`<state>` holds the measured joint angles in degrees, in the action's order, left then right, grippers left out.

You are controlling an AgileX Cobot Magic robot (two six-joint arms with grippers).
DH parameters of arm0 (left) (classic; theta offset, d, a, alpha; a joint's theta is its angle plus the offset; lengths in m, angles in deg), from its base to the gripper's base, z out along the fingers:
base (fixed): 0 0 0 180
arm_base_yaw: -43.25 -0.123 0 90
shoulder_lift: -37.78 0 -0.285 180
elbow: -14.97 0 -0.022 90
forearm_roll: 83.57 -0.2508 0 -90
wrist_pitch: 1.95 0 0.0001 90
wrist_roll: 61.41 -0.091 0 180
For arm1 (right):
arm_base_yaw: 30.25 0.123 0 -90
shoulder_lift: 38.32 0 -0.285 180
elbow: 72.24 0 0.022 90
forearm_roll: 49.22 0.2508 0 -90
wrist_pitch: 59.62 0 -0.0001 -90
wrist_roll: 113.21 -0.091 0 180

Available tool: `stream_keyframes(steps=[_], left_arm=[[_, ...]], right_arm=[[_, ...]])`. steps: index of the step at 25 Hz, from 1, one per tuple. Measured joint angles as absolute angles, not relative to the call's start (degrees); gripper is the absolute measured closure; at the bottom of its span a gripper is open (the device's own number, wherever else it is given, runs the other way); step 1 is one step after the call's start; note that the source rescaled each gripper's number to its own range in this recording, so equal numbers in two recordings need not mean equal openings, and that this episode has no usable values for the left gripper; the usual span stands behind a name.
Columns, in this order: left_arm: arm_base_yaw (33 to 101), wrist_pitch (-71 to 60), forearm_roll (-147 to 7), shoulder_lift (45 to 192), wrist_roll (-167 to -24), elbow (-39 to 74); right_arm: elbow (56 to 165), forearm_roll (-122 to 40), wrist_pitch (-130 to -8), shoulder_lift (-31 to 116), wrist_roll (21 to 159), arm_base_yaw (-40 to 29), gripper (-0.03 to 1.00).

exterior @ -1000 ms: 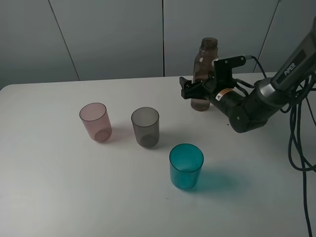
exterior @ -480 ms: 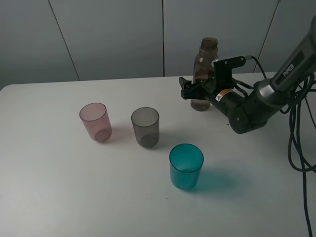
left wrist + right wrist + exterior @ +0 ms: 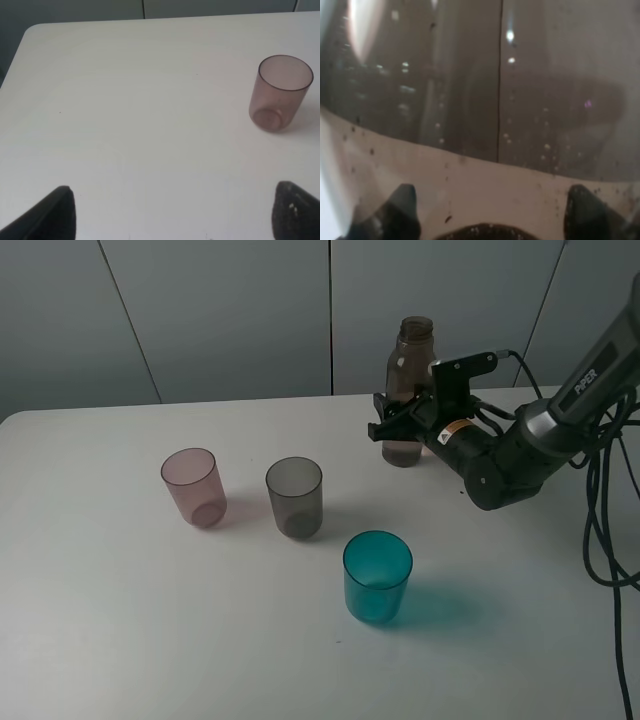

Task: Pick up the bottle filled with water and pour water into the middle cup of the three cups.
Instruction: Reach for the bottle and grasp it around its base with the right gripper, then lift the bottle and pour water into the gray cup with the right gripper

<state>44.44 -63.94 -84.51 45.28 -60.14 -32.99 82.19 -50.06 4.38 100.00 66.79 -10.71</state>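
The tall, slim, smoky-brown translucent plastic bottle is flanked low on its body by the jaws of the right gripper. They are clamped on it. Lifted loosely, it could be tipped and spilled.

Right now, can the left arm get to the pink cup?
Probably yes. The left gripper is open, its fingertips wide apart, and only bare table lies between it and the pink cup. The cup stands upright with nothing else near it in the left wrist view.
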Motion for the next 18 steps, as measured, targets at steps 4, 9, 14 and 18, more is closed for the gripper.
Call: stream_keyframes(steps=[4,9,14,18], left_arm=[[44.44,-63.94,-84.51,45.28,-60.14,-32.99],[44.44,-63.94,-84.51,45.28,-60.14,-32.99],[44.44,-63.94,-84.51,45.28,-60.14,-32.99],[44.44,-63.94,-84.51,45.28,-60.14,-32.99]], right_arm=[[82.19,-50.06,4.38,100.0,66.79,-10.71,0.97],[82.19,-51.83,3.61,99.57,66.79,-10.83,0.97],[82.09,-54.39,0.62,95.34,67.35,-10.83,0.97],[81.68,-53.8,-2.81,89.52,69.55,-10.69,0.97]])
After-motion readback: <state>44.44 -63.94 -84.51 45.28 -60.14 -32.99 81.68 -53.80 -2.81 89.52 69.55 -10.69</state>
